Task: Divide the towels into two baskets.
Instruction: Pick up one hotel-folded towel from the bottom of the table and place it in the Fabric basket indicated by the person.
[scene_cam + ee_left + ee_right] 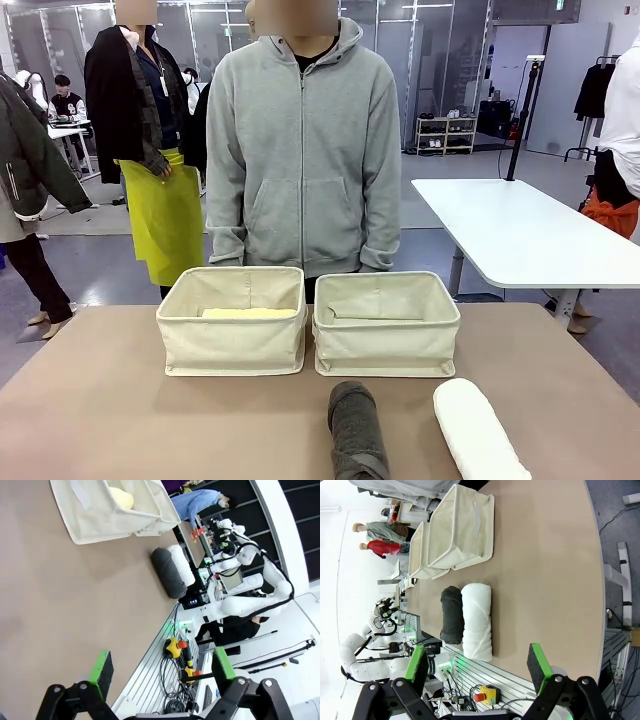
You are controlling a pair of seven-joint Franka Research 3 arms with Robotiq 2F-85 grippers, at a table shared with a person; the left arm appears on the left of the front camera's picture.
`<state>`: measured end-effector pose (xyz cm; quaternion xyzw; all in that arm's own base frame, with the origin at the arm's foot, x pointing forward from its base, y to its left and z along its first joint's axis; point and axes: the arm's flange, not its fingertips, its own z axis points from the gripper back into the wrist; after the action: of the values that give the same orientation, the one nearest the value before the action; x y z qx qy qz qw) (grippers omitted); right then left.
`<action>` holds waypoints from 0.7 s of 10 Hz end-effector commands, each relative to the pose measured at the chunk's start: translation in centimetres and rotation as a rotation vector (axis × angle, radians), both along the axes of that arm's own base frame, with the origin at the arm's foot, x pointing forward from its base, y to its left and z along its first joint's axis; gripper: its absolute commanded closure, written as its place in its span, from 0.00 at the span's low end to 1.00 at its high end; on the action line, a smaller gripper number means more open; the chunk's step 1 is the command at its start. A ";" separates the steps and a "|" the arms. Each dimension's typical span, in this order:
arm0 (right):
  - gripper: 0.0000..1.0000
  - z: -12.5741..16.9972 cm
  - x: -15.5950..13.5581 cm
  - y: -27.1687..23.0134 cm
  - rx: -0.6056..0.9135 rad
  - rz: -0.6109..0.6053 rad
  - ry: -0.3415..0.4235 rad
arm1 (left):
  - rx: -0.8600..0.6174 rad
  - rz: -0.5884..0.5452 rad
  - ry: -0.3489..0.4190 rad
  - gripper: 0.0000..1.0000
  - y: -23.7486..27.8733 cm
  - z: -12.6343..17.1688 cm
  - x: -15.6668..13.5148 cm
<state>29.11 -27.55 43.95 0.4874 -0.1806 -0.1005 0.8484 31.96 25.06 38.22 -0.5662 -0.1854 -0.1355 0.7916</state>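
Left gripper (162, 668): jaws wide apart and empty, poised over the near edge of the tan table (100, 400).
Right gripper (477, 665): likewise spread, holding nothing.
Table edge: a yellow stop-button box (482, 696) and cables sit on the rail below, seen from both wrists.
Loose towels: the dark grey towel (357, 430) and the white towel (478, 430) lie side by side at the near edge. The front view shows bare table between them; the right wrist's side-on angle closes that gap.
Baskets: the left basket (230, 347) and the right basket (386, 352) stand just beside each other mid-table.
Contents: the front wall hides most of the pale yellow towel (248, 313) in the left basket, while the left wrist view shows its rounded end. A cream shape (372, 312) in the right basket blends with the lining.
Behind: a person (303, 150) in a grey hoodie stands at the far edge.
Beyond: a white desk (520, 235).
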 end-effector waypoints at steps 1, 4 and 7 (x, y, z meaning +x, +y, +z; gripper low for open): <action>0.00 0.3 -0.2 0.1 0.006 0.002 -0.011 | 0.019 -0.007 -0.016 0.00 0.1 1.0 -0.5; 0.00 0.3 -0.2 0.1 0.006 0.002 -0.011 | 0.019 -0.007 -0.016 0.00 0.1 1.0 -0.5; 0.00 0.3 -0.2 0.1 0.006 0.002 -0.011 | 0.019 -0.007 -0.016 0.00 0.1 1.0 -0.5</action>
<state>29.11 -27.55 43.94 0.4874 -0.1805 -0.1006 0.8484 31.87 25.06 38.81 -0.5619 -0.1881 -0.1410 0.7931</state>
